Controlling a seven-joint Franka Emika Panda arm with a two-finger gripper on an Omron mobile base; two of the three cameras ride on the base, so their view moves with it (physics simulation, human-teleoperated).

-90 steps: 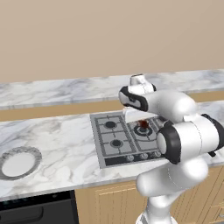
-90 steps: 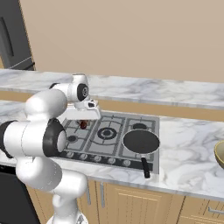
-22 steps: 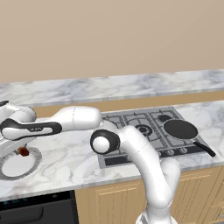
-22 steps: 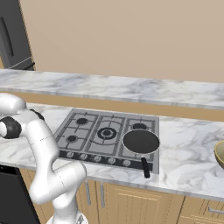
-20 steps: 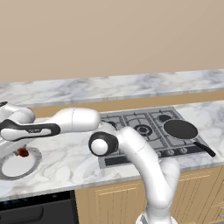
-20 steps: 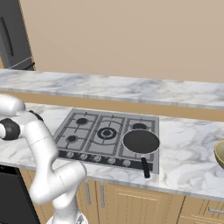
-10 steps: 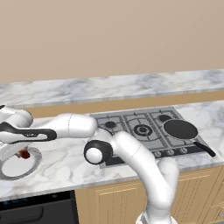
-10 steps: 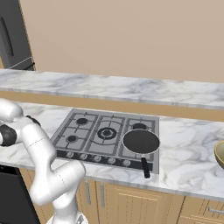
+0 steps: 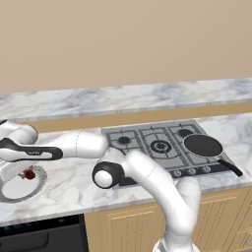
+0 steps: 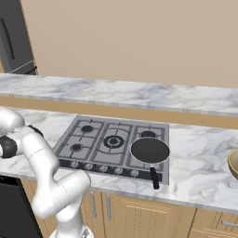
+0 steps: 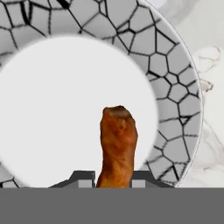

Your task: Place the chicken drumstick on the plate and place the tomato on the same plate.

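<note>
The gripper [image 11: 113, 178] is closed on the drumstick [image 11: 117, 144], directly above the white centre of the plate [image 11: 175, 100].

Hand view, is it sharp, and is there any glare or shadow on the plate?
Hand view: drumstick sharp, plate centre flat white, no glare or shadow; its edge against the rim slightly soft. Left base view: plate small, evenly lit.

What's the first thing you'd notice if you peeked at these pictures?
The reddish-brown chicken drumstick standing up between the fingers, right over the plate with its white middle and cracked grey rim. Next, the long white arm stretching left across the marble counter, and the black frying pan on the stove.
</note>
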